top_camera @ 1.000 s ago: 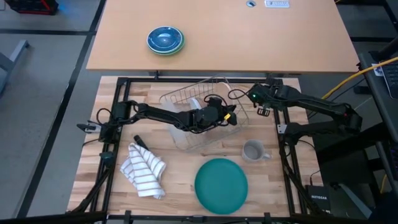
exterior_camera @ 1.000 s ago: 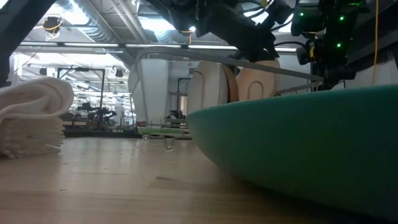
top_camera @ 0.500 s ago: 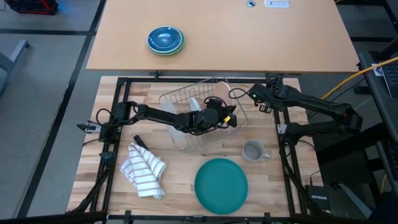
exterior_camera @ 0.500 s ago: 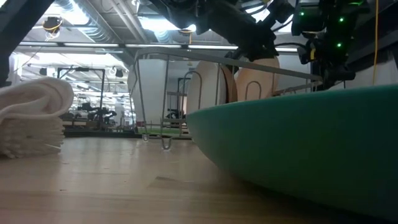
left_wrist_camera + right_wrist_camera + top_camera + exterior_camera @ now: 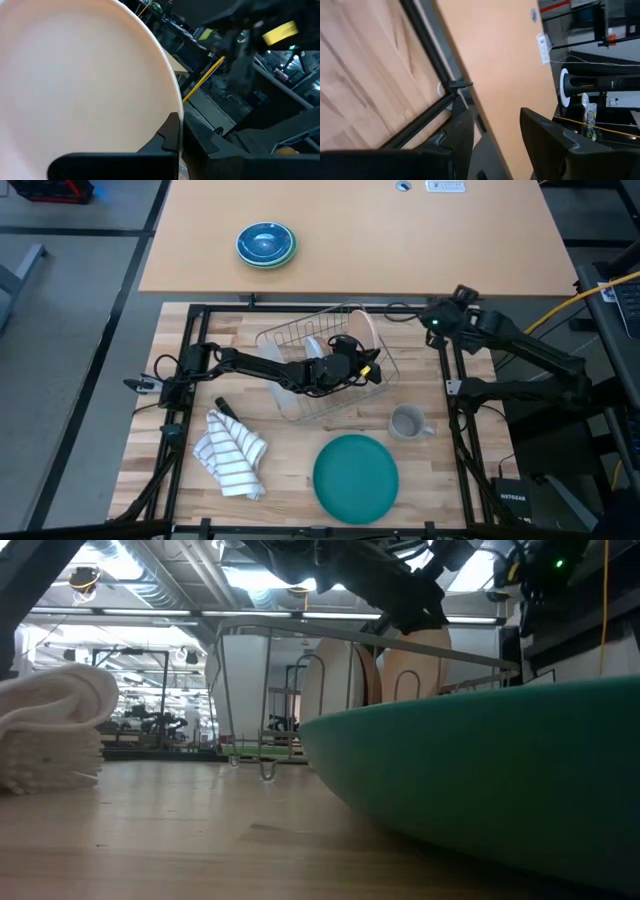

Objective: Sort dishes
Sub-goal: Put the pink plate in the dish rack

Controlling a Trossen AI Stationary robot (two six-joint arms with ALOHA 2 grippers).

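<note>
Wire bars of the dish rack (image 5: 325, 370) sit at the centre of the high view, and the left gripper (image 5: 368, 372) reaches into it from the left, its jaws clamped on the rim of the small tan plate, which fills most of the left wrist view. In the low view that tan plate stands on edge in the rack with the white plate just beside it to the left, both upright between the wires. The dark green plate (image 5: 356, 477) lies flat on the wooden table (image 5: 250, 340), lower centre of the high view, well apart from the rack, with a grey mug (image 5: 406, 423) to its upper right and a striped cloth (image 5: 233, 452) toward the lower left. The right gripper (image 5: 492, 127) waits at the table's upper right edge, jaws apart and empty. The step in hand looks like seating the tan plate in its slot. To do it well, I would keep the plate vertical, settle its lower edge fully between two wires before letting go, then open just enough to clear the rim and back out straight, so the fingers neither tip it against the white plate nor snag a wire. The green plate would seem to come next.
</note>
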